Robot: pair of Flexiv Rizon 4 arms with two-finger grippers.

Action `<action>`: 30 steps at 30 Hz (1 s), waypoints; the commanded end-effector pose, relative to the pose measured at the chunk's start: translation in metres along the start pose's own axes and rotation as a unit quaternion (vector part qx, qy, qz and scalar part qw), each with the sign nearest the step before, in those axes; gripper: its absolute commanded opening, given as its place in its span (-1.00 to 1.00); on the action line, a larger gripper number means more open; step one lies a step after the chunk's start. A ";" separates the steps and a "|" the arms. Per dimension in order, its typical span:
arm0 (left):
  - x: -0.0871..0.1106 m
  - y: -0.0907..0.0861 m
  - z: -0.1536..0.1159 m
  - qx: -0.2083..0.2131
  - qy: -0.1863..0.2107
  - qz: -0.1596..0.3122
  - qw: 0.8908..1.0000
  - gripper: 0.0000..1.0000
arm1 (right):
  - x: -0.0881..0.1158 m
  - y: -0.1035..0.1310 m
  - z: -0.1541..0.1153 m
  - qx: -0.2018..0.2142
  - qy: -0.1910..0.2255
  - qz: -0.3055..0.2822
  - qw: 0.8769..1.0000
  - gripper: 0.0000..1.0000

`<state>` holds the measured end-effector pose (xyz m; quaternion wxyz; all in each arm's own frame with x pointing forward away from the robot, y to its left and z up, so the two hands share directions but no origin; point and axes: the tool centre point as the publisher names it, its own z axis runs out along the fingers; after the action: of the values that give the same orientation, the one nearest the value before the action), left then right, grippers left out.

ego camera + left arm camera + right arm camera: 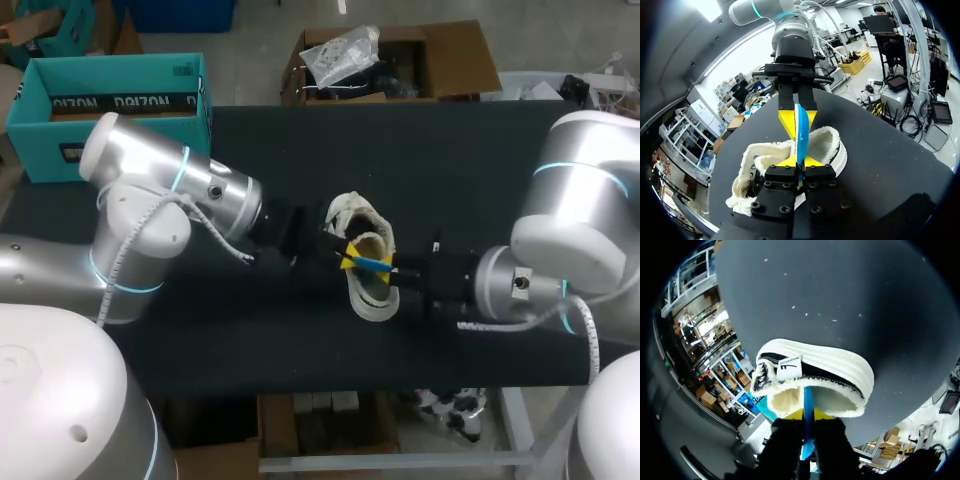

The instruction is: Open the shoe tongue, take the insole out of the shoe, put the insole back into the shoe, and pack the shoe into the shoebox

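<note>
Your left pincer (798, 161) and right pincer (807, 414) face each other across a gap, both clenched on the blue insole (802, 131), with the shoe (829, 145) just beneath them. Unequal pulls could buckle the insole or drag the unheld shoe sideways.

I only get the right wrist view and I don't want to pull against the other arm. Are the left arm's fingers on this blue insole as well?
Observer: Yes. The left wrist view shows the left fingers pinching the blue insole at the end opposite your right fingers.
Operator: Where's the shoebox?
Observer: In the head view the teal shoebox sits at the table's far left corner, and its top looks open.
Operator: Where is the shoe relative to it?
Observer: The shoe lies mid-table, apart from the shoebox, under both arms' fingers.
</note>
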<state>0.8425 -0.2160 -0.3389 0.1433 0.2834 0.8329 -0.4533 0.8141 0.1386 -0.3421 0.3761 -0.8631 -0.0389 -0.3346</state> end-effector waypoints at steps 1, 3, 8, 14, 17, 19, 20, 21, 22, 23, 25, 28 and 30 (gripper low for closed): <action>-0.003 0.003 0.007 0.001 -0.001 -0.006 1.000 -1.00 | 0.002 0.009 0.016 -0.004 -0.004 0.005 1.000 -1.00; -0.004 0.005 0.008 0.001 -0.001 -0.010 1.000 -1.00 | 0.003 0.012 0.018 -0.002 -0.004 0.007 1.000 -1.00; -0.003 0.004 0.002 0.007 0.000 -0.013 1.000 -0.44 | 0.006 0.019 0.021 -0.008 -0.007 0.014 1.000 -1.00; 0.003 -0.004 -0.011 0.014 0.002 -0.010 1.000 -0.12 | 0.007 0.026 0.022 -0.017 -0.016 0.018 1.000 -1.00; 0.005 -0.008 -0.015 0.016 0.005 -0.012 1.000 -0.15 | 0.006 0.026 0.023 -0.028 -0.030 0.015 0.999 -1.00; 0.006 -0.011 -0.019 0.016 0.005 -0.012 1.000 -0.13 | 0.004 0.025 0.023 -0.038 -0.044 0.013 0.998 -1.00; 0.007 -0.012 -0.021 0.016 0.006 -0.012 1.000 -0.11 | 0.003 0.024 0.022 -0.041 -0.050 0.012 0.998 -1.00; 0.008 -0.014 -0.023 0.017 0.006 -0.014 1.000 -0.10 | 0.001 0.024 0.021 -0.044 -0.055 0.012 0.997 -1.00; 0.009 -0.014 -0.026 0.023 0.008 -0.019 1.000 -0.07 | 0.000 0.024 0.019 -0.047 -0.060 0.012 0.997 -1.00; 0.010 -0.015 -0.029 0.025 0.009 -0.022 0.999 -0.04 | -0.001 0.024 0.017 -0.048 -0.061 0.012 0.997 -1.00; 0.012 -0.017 -0.035 0.030 0.007 -0.033 0.999 0.21 | -0.002 0.024 0.014 -0.048 -0.065 0.011 0.997 -1.00; 0.015 -0.020 -0.044 0.037 0.005 -0.052 0.998 0.46 | -0.005 0.024 0.013 -0.050 -0.077 0.013 0.996 -0.38; 0.016 -0.020 -0.049 0.037 0.004 -0.063 0.997 0.58 | -0.008 0.024 0.012 -0.051 -0.085 0.015 0.995 -0.11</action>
<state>0.8244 -0.1896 -0.3126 0.1006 0.2412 0.8316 -0.4901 0.8216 0.1342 -0.3704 0.3296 -0.8975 -0.0266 -0.2918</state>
